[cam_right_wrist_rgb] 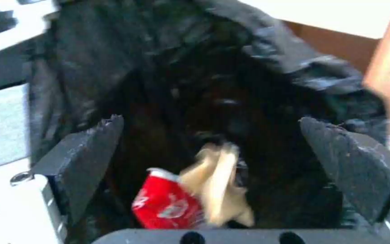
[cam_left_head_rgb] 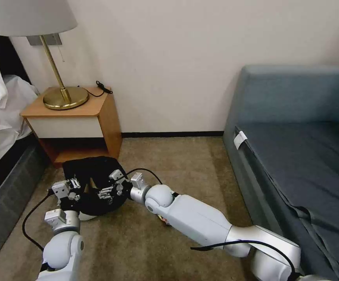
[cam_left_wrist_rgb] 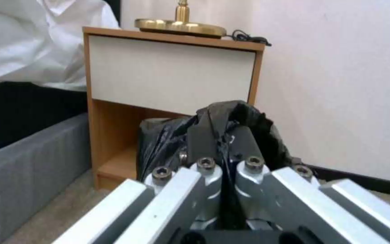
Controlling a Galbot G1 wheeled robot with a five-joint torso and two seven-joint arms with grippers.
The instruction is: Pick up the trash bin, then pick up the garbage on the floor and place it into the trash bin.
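Note:
The trash bin [cam_left_head_rgb: 92, 168], lined with a crinkly black bag, stands on the carpet in front of the nightstand. My left gripper [cam_left_head_rgb: 77, 190] is at its near rim; in the left wrist view its fingers [cam_left_wrist_rgb: 204, 135] are shut on a fold of the black bag [cam_left_wrist_rgb: 249, 117]. Over the bin's mouth my right gripper [cam_left_head_rgb: 111, 186] hangs open, its fingers [cam_right_wrist_rgb: 91, 149] spread wide with nothing between them. Inside the bag lie pieces of garbage: a red-and-white can [cam_right_wrist_rgb: 166, 205] and a tan wrapper [cam_right_wrist_rgb: 220, 184]. A small reddish scrap [cam_left_head_rgb: 164, 221] peeks out on the floor under my right forearm.
A wooden nightstand [cam_left_head_rgb: 81, 117] with a brass lamp [cam_left_head_rgb: 64, 95] stands just behind the bin. The bed [cam_left_head_rgb: 5, 171] runs along the left and a blue-grey sofa [cam_left_head_rgb: 294, 156] along the right. Open carpet [cam_left_head_rgb: 185, 164] lies between them.

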